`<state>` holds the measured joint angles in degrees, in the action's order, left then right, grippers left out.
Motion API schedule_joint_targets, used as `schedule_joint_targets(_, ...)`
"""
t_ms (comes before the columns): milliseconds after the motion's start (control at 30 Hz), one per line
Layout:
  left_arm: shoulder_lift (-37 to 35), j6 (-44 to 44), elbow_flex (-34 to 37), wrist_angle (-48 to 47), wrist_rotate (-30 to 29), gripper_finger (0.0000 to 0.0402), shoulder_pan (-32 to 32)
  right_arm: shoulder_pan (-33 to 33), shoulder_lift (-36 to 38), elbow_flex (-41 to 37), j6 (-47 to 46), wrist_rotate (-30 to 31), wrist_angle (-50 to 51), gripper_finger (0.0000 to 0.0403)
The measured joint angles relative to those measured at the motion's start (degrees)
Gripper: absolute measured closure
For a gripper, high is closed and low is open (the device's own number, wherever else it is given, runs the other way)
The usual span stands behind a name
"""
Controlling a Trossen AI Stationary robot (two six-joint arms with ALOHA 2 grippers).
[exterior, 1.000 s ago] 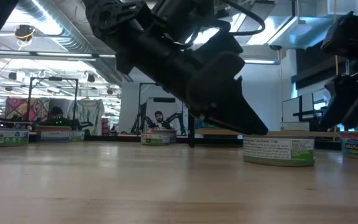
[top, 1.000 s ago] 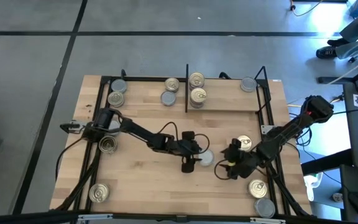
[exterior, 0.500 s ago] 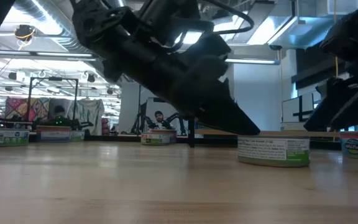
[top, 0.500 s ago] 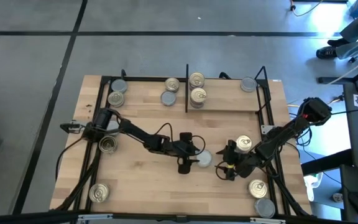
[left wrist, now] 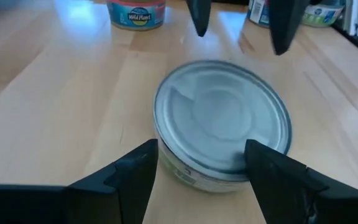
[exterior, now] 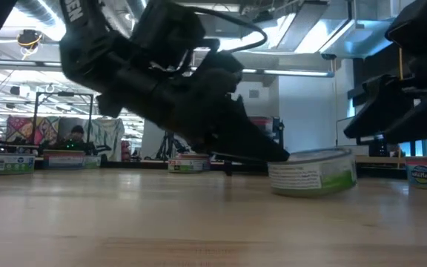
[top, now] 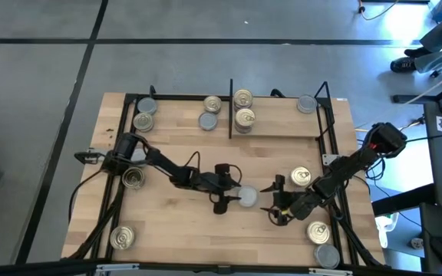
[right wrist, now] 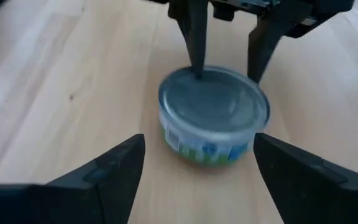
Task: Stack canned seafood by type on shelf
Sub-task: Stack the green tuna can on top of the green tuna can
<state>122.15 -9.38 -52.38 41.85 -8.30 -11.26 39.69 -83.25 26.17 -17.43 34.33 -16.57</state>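
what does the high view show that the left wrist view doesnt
Only the high view shows the shelf at the far edge with tins either side of its black divider, loose tins near the table's corners, and both arms whole.

Only the left wrist view shows, close up, the left pincer with its fingers open, both tips at the near edge of the grey-lidded tin.

Both show that tin mid-table, with the open right pincer facing it from the other side.
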Motion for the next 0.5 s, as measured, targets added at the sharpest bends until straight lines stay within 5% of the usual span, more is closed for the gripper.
schedule_joint_targets(500,0.4,-1.0,4.3,4.8,-0.8,0.0164,0.0,-2.1,-4.0,0.1,17.2,0.7,-7.2,0.01)
